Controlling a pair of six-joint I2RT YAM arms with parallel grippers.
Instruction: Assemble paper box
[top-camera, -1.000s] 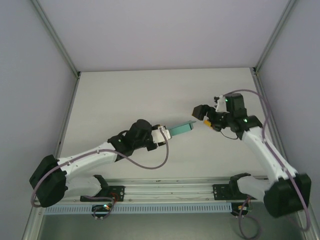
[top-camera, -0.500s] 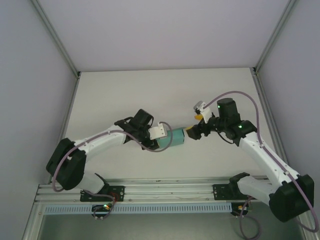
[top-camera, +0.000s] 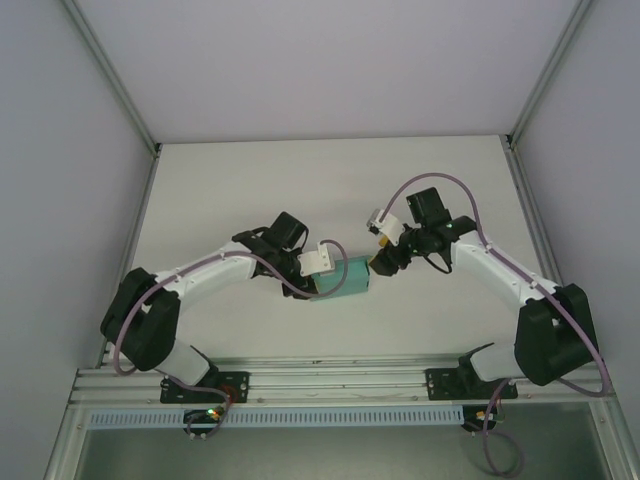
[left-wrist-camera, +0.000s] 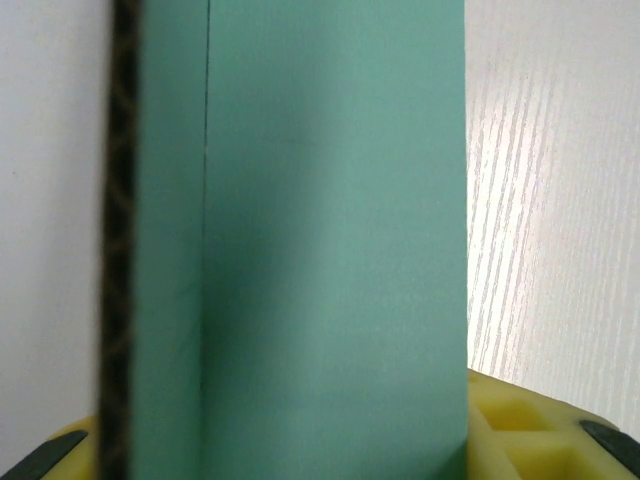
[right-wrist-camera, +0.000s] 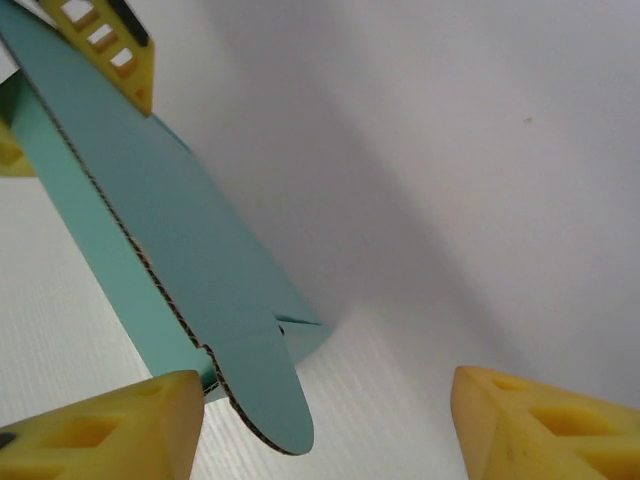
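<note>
The left gripper (top-camera: 334, 277) is closed on the paper box (top-camera: 350, 276). In the left wrist view its yellow fingers (left-wrist-camera: 535, 432) sit on both sides of the teal card at the bottom of the picture. The card goes up from them and covers most of that view, with one straight crease along it and a dark raw edge on the left. In the right wrist view one of these fingers (right-wrist-camera: 112, 42) lies flat on the upper face of the card, near the top left corner.

The right gripper (top-camera: 381, 263) stands just at the other end of the box, facing the left one. Its jaws are apart and clamp nothing. Its two yellow fingers (right-wrist-camera: 110, 430) are at the bottom corners of its own view, with a wide gap between them. A rounded tab (right-wrist-camera: 262, 400) of the box reaches into this gap, close beside the finger at the bottom left of that picture; I cannot tell if it touches it.

The box is between the two grippers, over the middle of the white table (top-camera: 250, 190), a little toward the near edge
</note>
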